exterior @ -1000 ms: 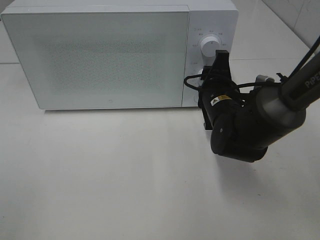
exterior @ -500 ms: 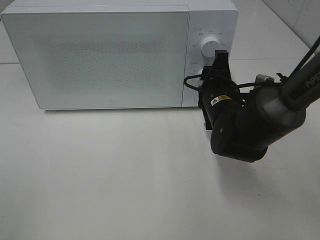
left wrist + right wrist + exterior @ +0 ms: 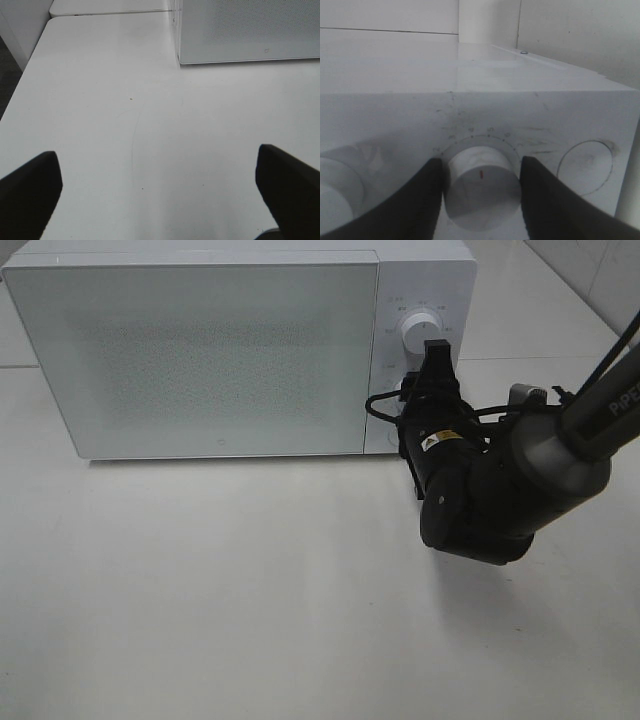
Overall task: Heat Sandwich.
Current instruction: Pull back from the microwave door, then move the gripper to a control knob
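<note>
The sandwich is out of view. The white microwave stands at the back of the table with its door shut. My right gripper is up against the control panel, just below the upper knob. In the right wrist view the right gripper has its dark fingers on either side of the numbered dial knob, close against it. My left gripper hangs open over bare table, nothing between its fingers.
A round button sits beside the dial on the panel. The microwave's front left corner shows in the left wrist view. The table's left edge drops off there. A white tabletop stretches in front of the microwave.
The right gripper has edged slightly closer to the panel and twisted a little at the dial. The left arm has not moved.
</note>
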Motion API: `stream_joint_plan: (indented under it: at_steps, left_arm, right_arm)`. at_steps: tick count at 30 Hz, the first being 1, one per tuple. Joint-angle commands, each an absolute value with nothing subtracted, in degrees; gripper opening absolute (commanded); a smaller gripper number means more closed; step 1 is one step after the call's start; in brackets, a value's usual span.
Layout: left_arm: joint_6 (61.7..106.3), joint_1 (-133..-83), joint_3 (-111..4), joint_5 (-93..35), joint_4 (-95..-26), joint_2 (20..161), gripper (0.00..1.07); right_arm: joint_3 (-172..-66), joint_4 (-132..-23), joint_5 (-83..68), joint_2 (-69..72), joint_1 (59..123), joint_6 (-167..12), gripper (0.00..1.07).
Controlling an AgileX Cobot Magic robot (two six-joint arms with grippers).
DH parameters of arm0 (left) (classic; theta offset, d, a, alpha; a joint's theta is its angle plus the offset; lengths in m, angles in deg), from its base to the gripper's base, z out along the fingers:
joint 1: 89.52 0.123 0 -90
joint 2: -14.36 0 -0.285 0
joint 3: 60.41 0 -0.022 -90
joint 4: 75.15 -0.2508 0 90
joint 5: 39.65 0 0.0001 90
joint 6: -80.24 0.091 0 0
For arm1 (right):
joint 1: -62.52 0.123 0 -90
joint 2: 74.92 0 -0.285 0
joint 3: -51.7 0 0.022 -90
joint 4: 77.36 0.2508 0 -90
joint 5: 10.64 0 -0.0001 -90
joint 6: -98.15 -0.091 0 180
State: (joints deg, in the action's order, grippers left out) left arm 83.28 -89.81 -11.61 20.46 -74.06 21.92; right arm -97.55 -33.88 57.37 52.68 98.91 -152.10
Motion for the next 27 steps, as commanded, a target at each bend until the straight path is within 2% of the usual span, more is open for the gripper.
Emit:
stream_joint_plan:
  at_steps: [1, 2, 4, 5, 15, 25, 27]
  left_arm:
    - [83.2, -89.9, -11.4, 19.8, -74.2, 20.7, 0.98]
    - [83.2, -89.9, -11.4, 19.8, -74.2, 20.7, 0.98]
    - [83.2, -89.9, -11.4, 19.8, -74.2, 20.7, 0.98]
    - [83.2, -89.9, -11.4, 19.8, -74.2, 20.7, 0.98]
    - [83.2, -89.9, -11.4, 19.8, -74.2, 20.7, 0.98]
    - [83.2, -89.9, -11.4, 19.8, -74.2, 20.7, 0.98]
    - [83.2, -89.9, -11.4, 19.8, -74.2, 20.7, 0.98]
  right_arm:
    - [-97.9, -32.0, 64.2, 51.7, 98.6, -149.7, 0.65]
    - [-97.9, -32.0, 64.2, 51.7, 98.6, -149.7, 0.65]
    - [-97.9, -32.6, 64.0, 51.6, 98.6, -148.9, 0.78]
    - [-97.9, -33.0, 64.0, 51.6, 98.6, -148.9, 0.80]
    - [-96.1, -36.8, 59.1, 49.0, 98.7, -146.4, 0.78]
    - [-89.7, -46.7, 43.8, 43.5, 98.6, -139.6, 0.77]
    - [-88.6, -48.3, 39.4, 41.6, 98.6, -133.8, 0.77]
